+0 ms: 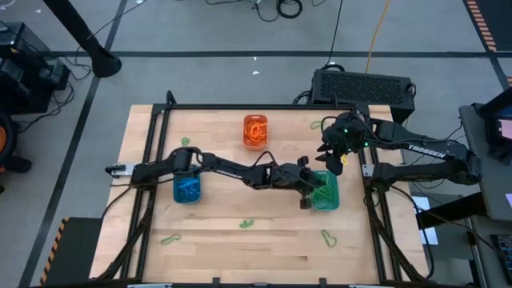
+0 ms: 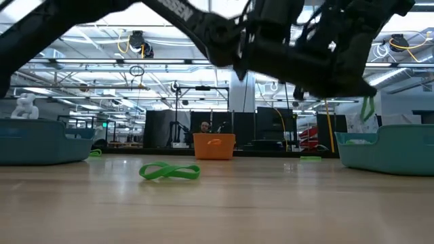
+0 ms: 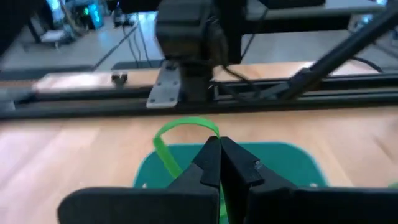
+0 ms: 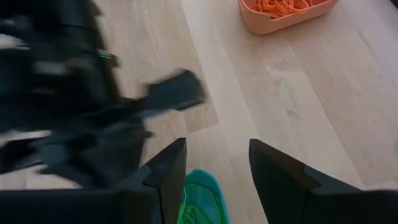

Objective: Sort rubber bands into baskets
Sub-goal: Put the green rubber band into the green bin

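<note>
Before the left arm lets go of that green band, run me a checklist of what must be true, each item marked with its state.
1. Left gripper shut on the green rubber band: ok.
2. Left gripper over the teal-green basket: ok.
3. Held band hangs fully inside the basket's rim: cannot tell.
4. Right gripper open and empty, but right beside the left gripper above the basket: not ok.
5. Orange basket and blue basket stand apart from the drop: ok.
6. Loose green bands left on the table: not ok, sorting unfinished.
</note>
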You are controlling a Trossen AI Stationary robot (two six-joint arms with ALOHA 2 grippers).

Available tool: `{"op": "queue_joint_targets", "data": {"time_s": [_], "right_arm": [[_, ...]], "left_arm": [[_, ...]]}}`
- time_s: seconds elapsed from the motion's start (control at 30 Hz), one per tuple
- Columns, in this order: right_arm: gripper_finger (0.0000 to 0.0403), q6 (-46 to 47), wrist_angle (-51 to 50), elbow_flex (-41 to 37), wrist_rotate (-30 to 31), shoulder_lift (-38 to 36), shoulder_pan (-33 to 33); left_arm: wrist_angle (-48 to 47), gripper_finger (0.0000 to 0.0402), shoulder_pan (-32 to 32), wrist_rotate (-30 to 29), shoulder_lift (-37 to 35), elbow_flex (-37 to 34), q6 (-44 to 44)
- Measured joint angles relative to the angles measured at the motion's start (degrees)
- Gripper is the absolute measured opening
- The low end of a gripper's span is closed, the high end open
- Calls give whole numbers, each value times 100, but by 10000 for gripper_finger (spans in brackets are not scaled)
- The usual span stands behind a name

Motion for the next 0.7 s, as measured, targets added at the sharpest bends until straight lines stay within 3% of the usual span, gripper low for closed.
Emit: {"op": "queue_joint_targets", "data": {"time_s": [0.33, 0.7], "right_arm": [[167, -85, 71, 0, 295, 0, -1], [167, 12, 33, 0, 348, 0, -1]], "left_arm": [[292, 1, 188, 381, 502, 0, -1124], [226, 21, 187, 515, 500, 0, -960]]}}
